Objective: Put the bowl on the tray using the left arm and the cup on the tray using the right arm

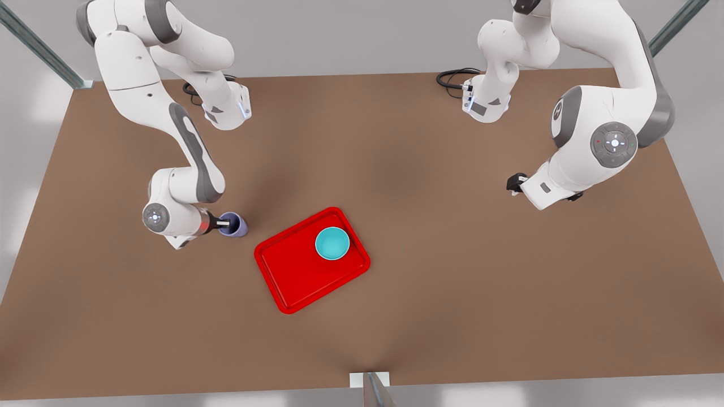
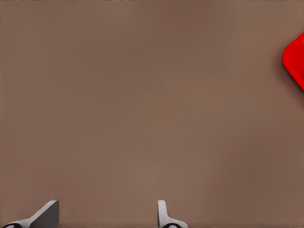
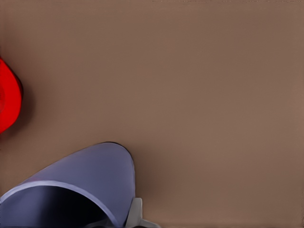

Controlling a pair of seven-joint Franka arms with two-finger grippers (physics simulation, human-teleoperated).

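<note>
Brown surface [image 1: 452,271] spread wide beneath both arms. Right arm [image 1: 186,147] on the front view's left, bent low toward the surface; left arm [image 1: 599,135] on the front view's right, raised and waiting well clear of everything. Red tray [image 1: 294,282] lying flat between the two end effectors, nearer the right one, set at an angle; one rounded corner [image 2: 297,59] seen ahead of the left end effector in the left wrist view, another edge [image 3: 7,102] seen off to the side of the right end effector in the right wrist view. Teal bowl [image 1: 332,243] upright inside the tray, by the corner farthest from the right end effector, well apart from the left end effector too. Lavender cup [image 1: 234,224] on the surface just beside the tray, not on it, apparently tilted, with the right end effector [image 1: 225,223] at its rim; one finger [image 3: 135,213] outside the wall of the cup [image 3: 90,175], fingers clamped on the rim as far as can be told. Left end effector [image 1: 516,183] above bare surface, released, fingers [image 2: 47,213] spread wide with nothing between them.
</note>
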